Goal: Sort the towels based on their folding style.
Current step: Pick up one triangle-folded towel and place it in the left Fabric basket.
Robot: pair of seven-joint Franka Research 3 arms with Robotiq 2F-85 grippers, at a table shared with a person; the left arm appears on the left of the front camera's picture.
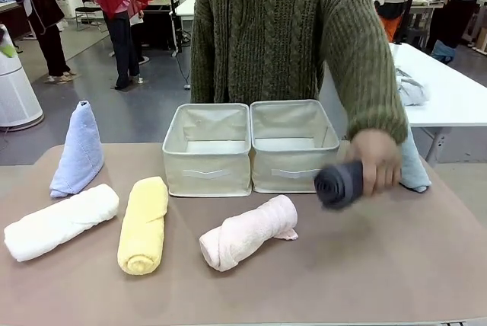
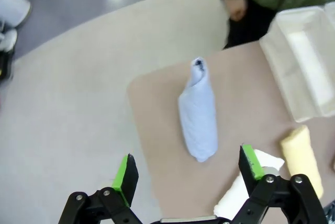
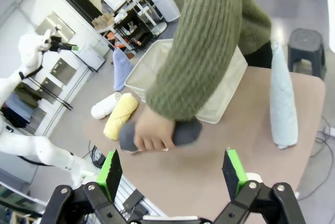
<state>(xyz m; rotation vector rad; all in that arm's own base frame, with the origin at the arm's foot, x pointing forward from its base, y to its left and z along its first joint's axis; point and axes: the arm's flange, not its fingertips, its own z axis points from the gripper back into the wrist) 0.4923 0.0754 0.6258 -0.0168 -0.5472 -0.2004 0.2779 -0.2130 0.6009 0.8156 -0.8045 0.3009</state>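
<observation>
Dark grey roll [image 1: 338, 183] is held in the person's hand [image 1: 374, 160] at right of frame, beside the cream boxes [image 1: 207, 151]. White roll [image 1: 61, 222], yellow roll [image 1: 143, 224] and pink roll [image 1: 247, 232] lie lower left to centre; blue cone [image 1: 78, 149] stands upper left. Left gripper [image 2: 188, 167] and right gripper [image 3: 171, 169] are spread, empty. Terry is judged light, soft, squashy: rolls to be pinched mid-length.

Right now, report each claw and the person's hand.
Left claw: open, holding nothing.
Right claw: open, holding nothing.
Person's hand: closed around the dark grey roll.
</observation>
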